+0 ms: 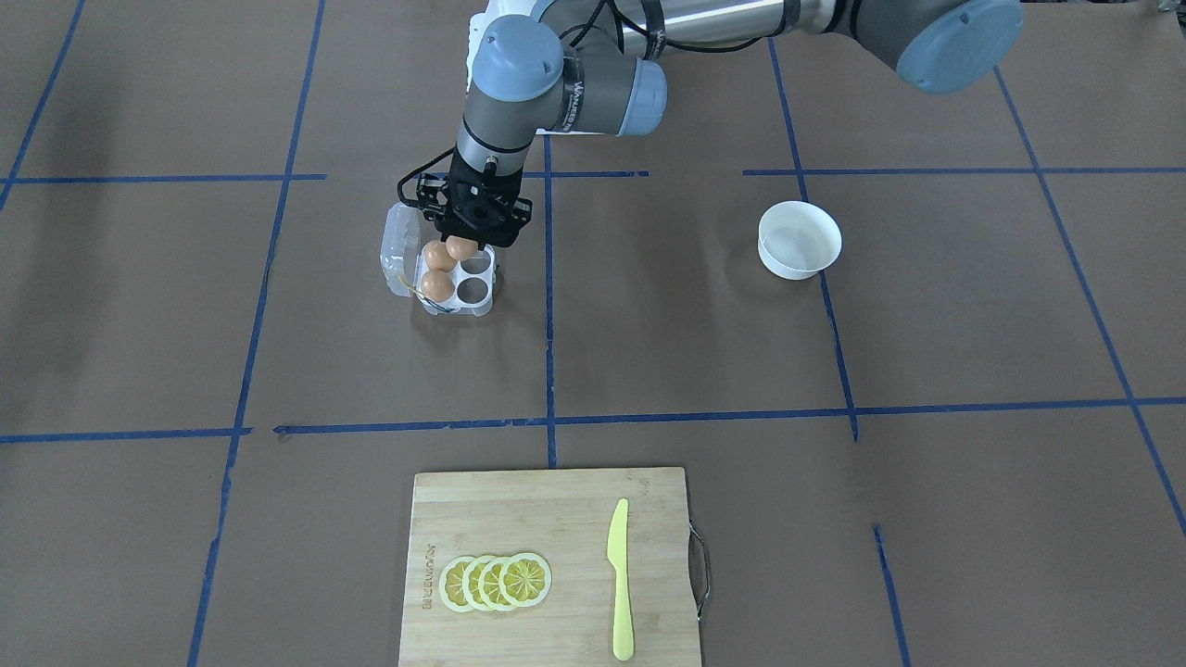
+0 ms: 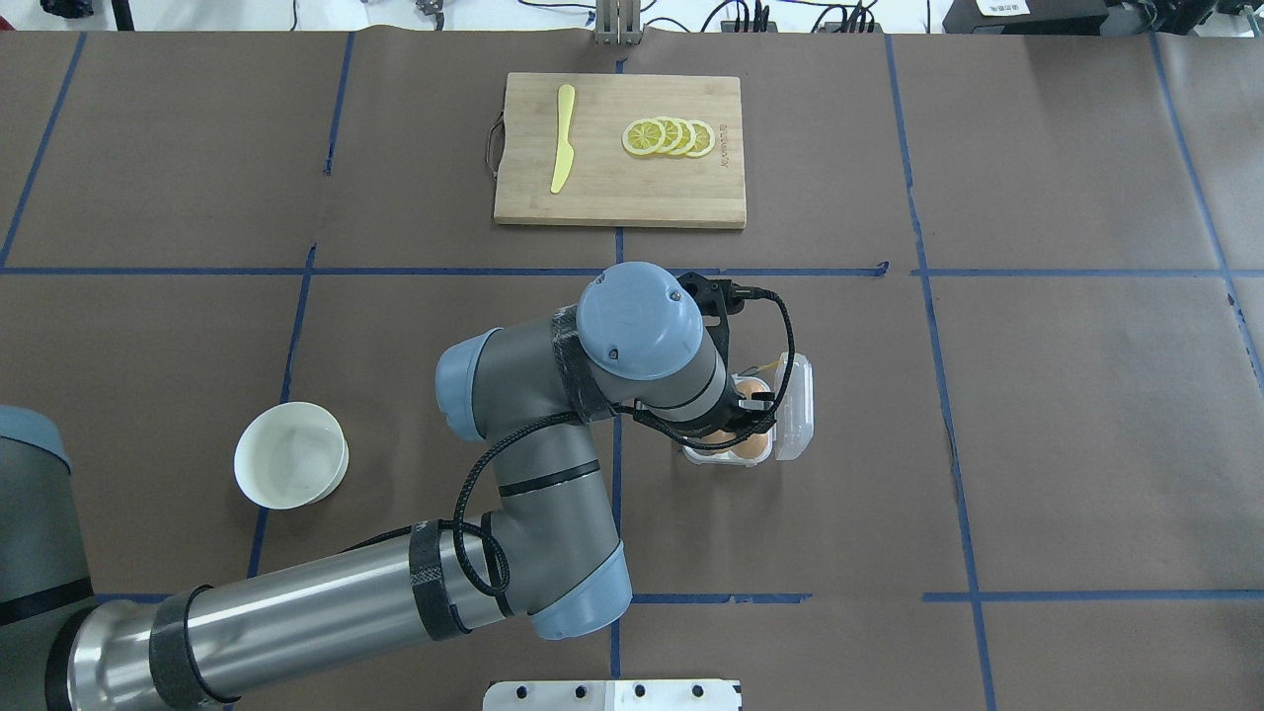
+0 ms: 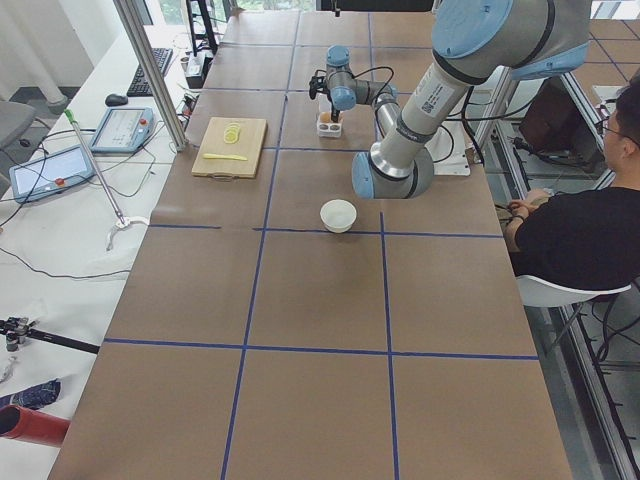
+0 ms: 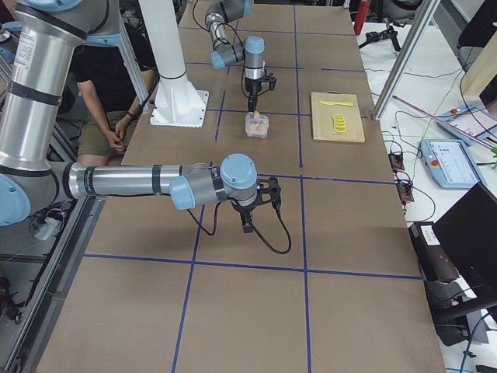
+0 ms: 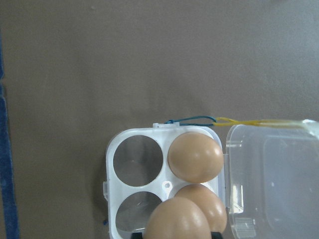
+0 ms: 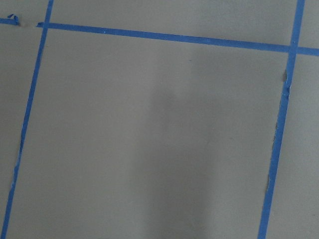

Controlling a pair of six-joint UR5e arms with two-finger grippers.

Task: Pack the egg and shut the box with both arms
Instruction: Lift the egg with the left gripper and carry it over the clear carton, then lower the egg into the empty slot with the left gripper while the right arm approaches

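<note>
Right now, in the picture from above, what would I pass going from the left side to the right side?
bowl → knife → lemon slices → egg box

Robotics lab: robot arms (image 4: 124,180) at paper-covered table (image 3: 310,290) w/ blue tape grid (image 3: 300,348); teach pendants (image 3: 124,128), alu. frame posts (image 3: 152,75) & seated operator (image 3: 580,240) alongside.

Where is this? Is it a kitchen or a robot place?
Probably a robot lab, not a kitchen. Two big robot arms reach over a table covered in brown paper with blue tape lines, control tablets lie on a side bench, and a person sits nearby.
</note>
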